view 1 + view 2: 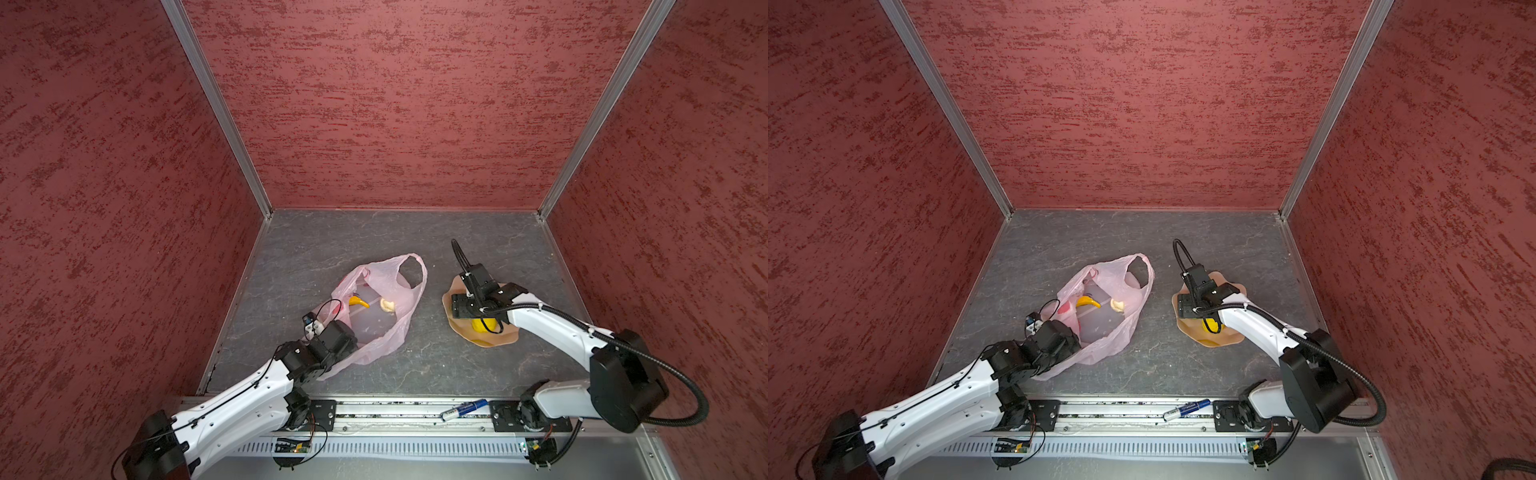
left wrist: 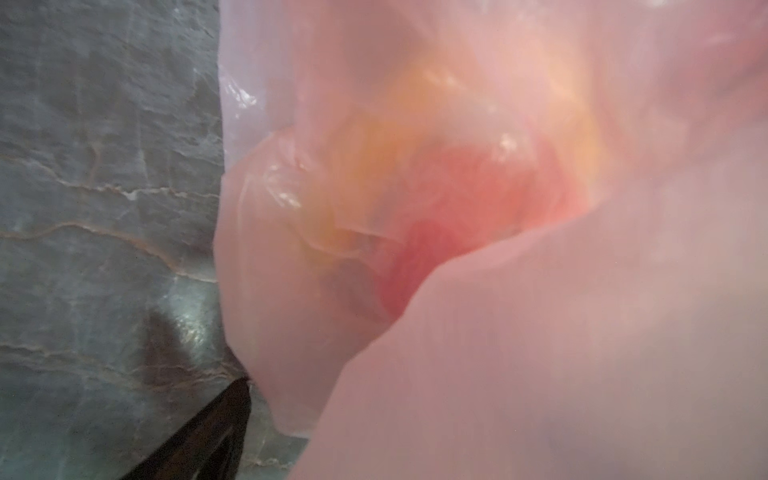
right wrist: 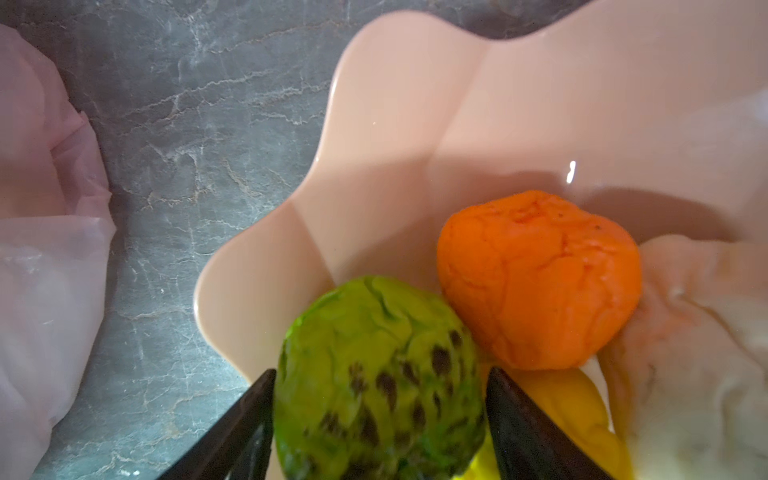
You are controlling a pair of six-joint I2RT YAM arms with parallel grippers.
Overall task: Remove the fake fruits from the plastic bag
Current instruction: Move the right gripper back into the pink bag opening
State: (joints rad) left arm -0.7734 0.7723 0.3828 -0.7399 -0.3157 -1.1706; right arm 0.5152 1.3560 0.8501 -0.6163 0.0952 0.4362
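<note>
Red textured walls close in a grey veined counter [image 1: 457, 232] on three sides. Item one: the plastic bag [image 1: 384, 282] lies crumpled on the counter left of centre in both top views [image 1: 1117, 282], with a loop handle at its far end. Within it are a yellow banana [image 1: 358, 302] and a cream-white piece [image 1: 387, 306], near each other but apart. A red patch [image 1: 334, 309] beside the banana shows through the film, too blurred in the left wrist view to name. At the near left edge of the bag sits the left gripper [image 1: 345, 338]. Its wrist view shows one dark finger [image 2: 226, 428] outside the film over the counter, the rest being covered by pink plastic. Its jaws stand spread wide, with nothing seen gripped. Item two: the peach petal-edged bowl [image 1: 498, 341] stands on the counter right of the bag and apart from it. Pointing down into the bowl, the right gripper [image 3: 380, 372] has a finger on either side of the green textured ball [image 3: 365, 332]; whether the fingers press on the ball or stand just clear of it cannot be told. That ball rests in the bowl touching the small orange fruit [image 3: 538, 278], with the yellow lemon [image 3: 582, 411] against them and a pale cream piece [image 3: 685, 332] alongside. A blue and white marker [image 1: 463, 409] lies on the front rail
</note>
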